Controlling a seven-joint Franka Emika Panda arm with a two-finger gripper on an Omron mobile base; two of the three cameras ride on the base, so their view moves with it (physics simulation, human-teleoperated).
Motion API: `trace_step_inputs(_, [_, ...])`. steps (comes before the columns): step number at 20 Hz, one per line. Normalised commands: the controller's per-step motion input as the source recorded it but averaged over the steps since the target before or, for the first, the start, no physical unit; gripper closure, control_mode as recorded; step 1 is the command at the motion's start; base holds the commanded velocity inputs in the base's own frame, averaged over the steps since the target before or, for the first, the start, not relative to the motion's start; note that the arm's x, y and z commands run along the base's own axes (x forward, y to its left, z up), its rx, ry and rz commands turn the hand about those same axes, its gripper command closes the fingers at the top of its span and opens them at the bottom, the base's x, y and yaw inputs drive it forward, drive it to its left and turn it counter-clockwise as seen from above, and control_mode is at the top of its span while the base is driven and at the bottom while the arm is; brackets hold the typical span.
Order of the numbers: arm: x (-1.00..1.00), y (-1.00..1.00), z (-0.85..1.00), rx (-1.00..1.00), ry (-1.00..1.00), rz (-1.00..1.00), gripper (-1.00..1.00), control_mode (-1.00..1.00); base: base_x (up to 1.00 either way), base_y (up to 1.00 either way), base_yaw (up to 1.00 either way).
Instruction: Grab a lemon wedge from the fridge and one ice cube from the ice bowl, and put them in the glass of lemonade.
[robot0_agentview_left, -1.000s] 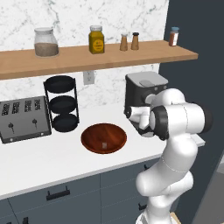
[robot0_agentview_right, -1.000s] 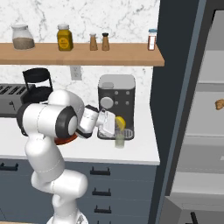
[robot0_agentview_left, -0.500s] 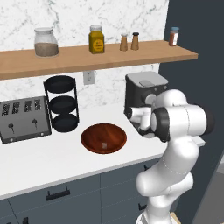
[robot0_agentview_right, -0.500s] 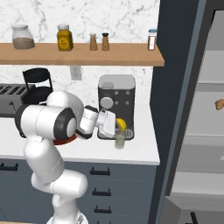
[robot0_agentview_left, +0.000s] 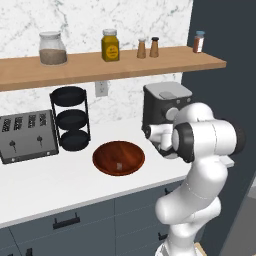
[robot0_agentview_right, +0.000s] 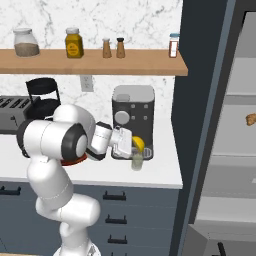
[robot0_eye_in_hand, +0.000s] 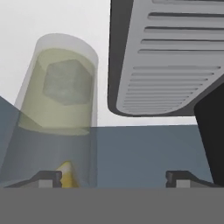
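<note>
The glass of lemonade (robot0_agentview_right: 137, 160) stands on the counter in front of the coffee machine (robot0_agentview_right: 132, 112). My gripper (robot0_agentview_right: 133, 145) hovers just above its rim, jaws open wide. The yellow lemon wedge (robot0_agentview_right: 139, 142) sits at the fingertips over the glass. In the hand view the glass of lemonade (robot0_eye_in_hand: 57, 113) is at the left with a pale cube (robot0_eye_in_hand: 68, 82) in the liquid. A sliver of the lemon wedge (robot0_eye_in_hand: 66, 174) shows by the left fingertip of the gripper (robot0_eye_in_hand: 116, 177). The ice bowl (robot0_agentview_left: 119, 158) holds one ice cube (robot0_agentview_left: 119, 165). The fridge (robot0_agentview_right: 237, 150) stands open at the right.
A toaster (robot0_agentview_left: 27, 136) and a black three-tier rack (robot0_agentview_left: 71, 120) stand left of the bowl. A wooden shelf (robot0_agentview_left: 110, 66) with jars runs above the counter. The coffee machine's drip tray (robot0_eye_in_hand: 170, 57) is close beside the glass. A small brown item (robot0_agentview_right: 251, 118) lies on a fridge shelf.
The jaws have spread from nearly shut to wide open above the glass. The arm has hardly moved, and the wedge stays at the fingertips over the rim.
</note>
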Motion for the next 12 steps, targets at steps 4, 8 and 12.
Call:
trace_step_inputs(4, [-0.01,0.09,-0.31,-0.05,0.02,0.00,-1.00,-1.00,0.00,0.00,0.00])
trace_step_inputs(8, [-0.01,0.08,-0.24,-0.04,0.06,0.00,-1.00,-1.00,0.00,0.00,0.00])
trace_step_inputs(12, [-0.01,0.06,-0.21,-0.01,0.08,0.00,-1.00,-1.00,0.00,0.00,0.00])
